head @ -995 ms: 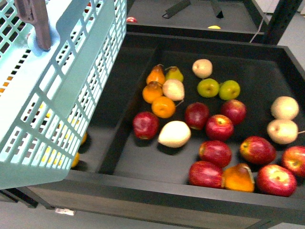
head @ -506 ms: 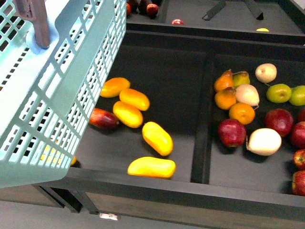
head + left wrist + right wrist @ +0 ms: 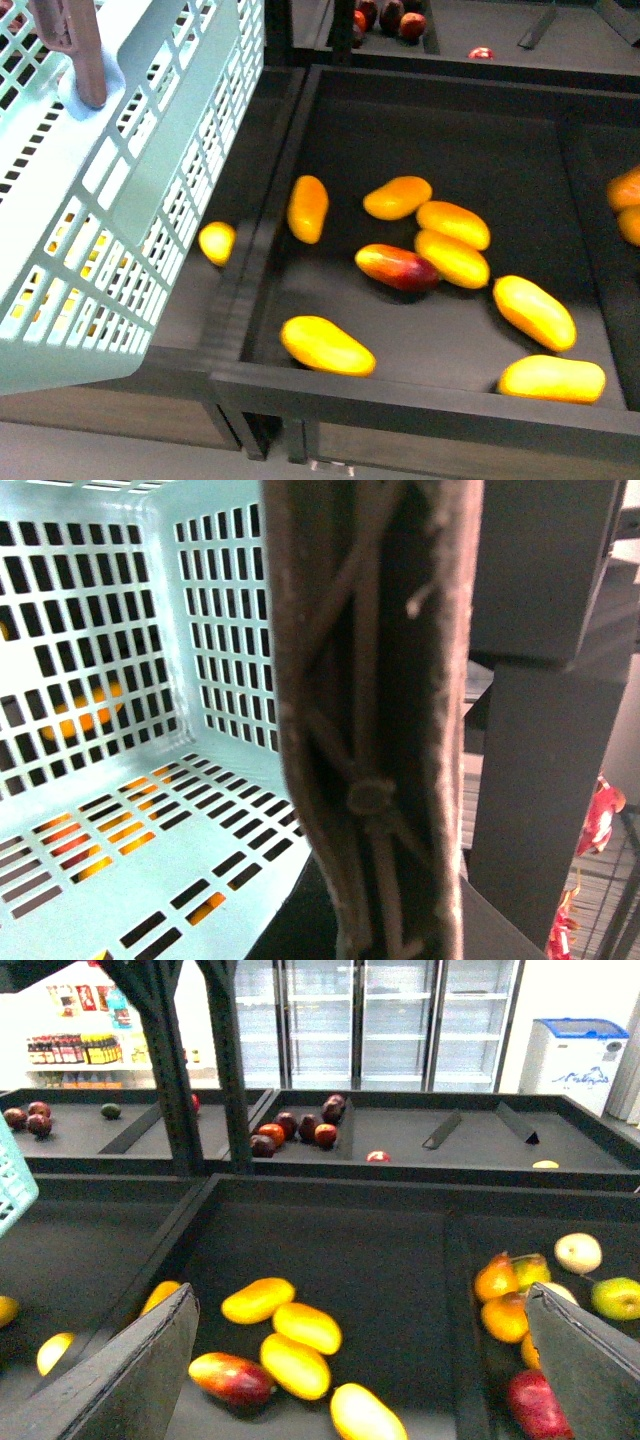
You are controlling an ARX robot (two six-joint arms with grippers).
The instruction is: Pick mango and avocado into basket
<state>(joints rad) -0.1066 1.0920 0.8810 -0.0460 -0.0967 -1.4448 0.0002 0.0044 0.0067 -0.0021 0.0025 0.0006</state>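
In the front view the basket [image 3: 120, 200] hangs tilted at the near left, raised above the black display bin [image 3: 420, 405], with its brown handle [image 3: 85, 60] at the top left. The mango [image 3: 398, 267], dark red, lies in the middle of the bin's wide compartment, touching one of the yellow mangoes [image 3: 452, 257] on its right, and more of them lie scattered around it. One small yellow fruit [image 3: 217, 242] lies in the compartment to the left, just beside the basket's slotted wall. In the left wrist view the handle fills the middle, very close, with the basket's turquoise floor and walls behind it. The left gripper's fingers show at the bottom, on both sides of the handle, closed on it. In the right wrist view the right gripper [image 3: 360, 1298] hangs with its fingers [image 3: 135, 1375] spread wide and nothing between them, above the bin. The mango lies below it toward the left finger, among the yellow ones. Oranges and pears [image 3: 500, 1295] lie in the compartment to the right.
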